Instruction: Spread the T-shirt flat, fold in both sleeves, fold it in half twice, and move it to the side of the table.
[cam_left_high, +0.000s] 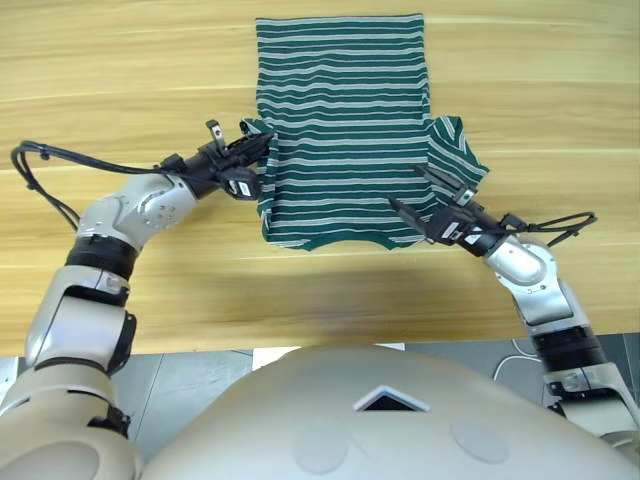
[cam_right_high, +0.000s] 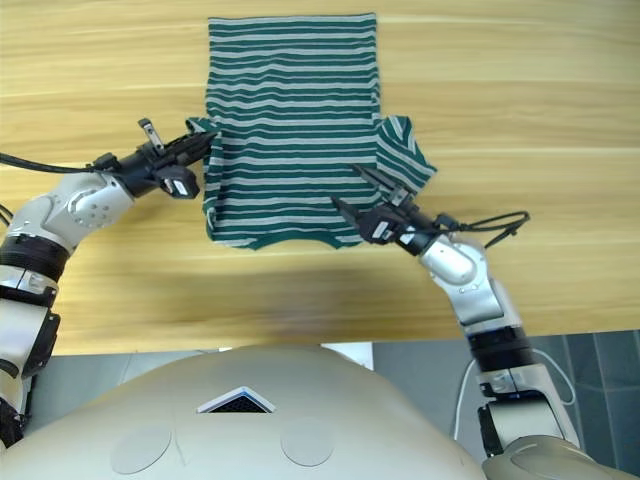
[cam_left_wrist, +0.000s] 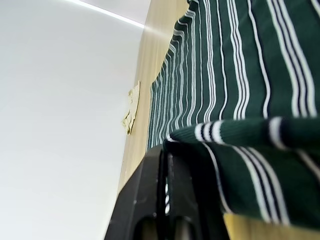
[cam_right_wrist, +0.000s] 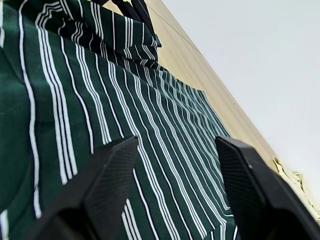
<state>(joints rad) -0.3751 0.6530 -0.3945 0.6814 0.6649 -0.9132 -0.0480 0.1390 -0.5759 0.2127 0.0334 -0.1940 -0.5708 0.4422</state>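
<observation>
The green T-shirt (cam_left_high: 345, 110) with thin white stripes lies flat on the wooden table (cam_left_high: 120, 90), collar end towards me. Its right sleeve (cam_left_high: 458, 150) sticks out to the side. My left gripper (cam_left_high: 262, 147) is at the shirt's left edge, shut on the left sleeve (cam_left_wrist: 235, 132), whose cuff bunches over the fingers. My right gripper (cam_left_high: 420, 197) hovers over the shirt's near right corner, beside the right sleeve. It is open, and in the right wrist view striped cloth (cam_right_wrist: 165, 95) shows between the two fingers (cam_right_wrist: 100, 190).
Bare wood stretches on both sides of the shirt and between it and the table's front edge (cam_left_high: 300, 345). Black cables loop off my left forearm (cam_left_high: 40, 170) and my right wrist (cam_left_high: 560, 225).
</observation>
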